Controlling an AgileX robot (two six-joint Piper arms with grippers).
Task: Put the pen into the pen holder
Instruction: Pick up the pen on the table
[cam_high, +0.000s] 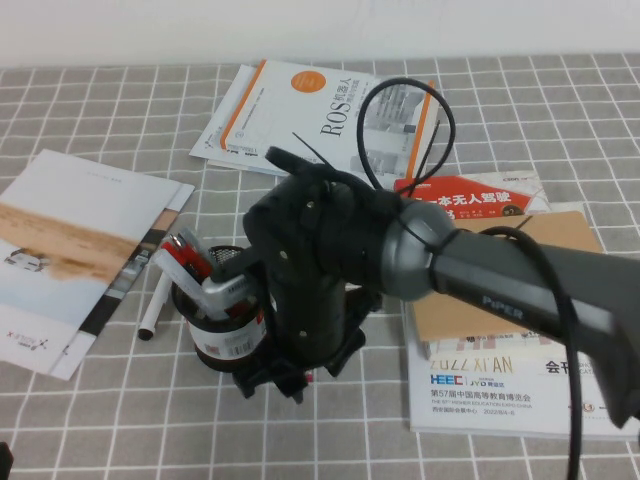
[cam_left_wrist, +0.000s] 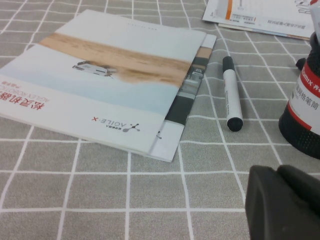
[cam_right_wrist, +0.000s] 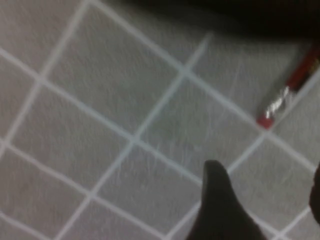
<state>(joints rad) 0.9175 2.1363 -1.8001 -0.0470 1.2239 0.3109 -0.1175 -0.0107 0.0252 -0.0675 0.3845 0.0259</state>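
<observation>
The black mesh pen holder (cam_high: 222, 330) stands left of centre with several pens and markers in it; its labelled side also shows in the left wrist view (cam_left_wrist: 304, 107). My right gripper (cam_high: 292, 372) points down at the cloth right beside the holder. In the right wrist view it (cam_right_wrist: 267, 187) is open and empty. A thin dark-red pen (cam_right_wrist: 292, 85) lies on the cloth just beyond its fingertips. In the high view the arm hides the pen. My left gripper (cam_left_wrist: 278, 172) is shut and empty, low over the cloth well away from the holder, out of the high view.
A white marker with a black cap (cam_high: 155, 305) (cam_left_wrist: 232, 92) lies left of the holder. A booklet (cam_high: 70, 250) lies at the left, books (cam_high: 300, 115) at the back and more books (cam_high: 510, 380) at the right. The right arm's cable (cam_high: 420, 110) loops above.
</observation>
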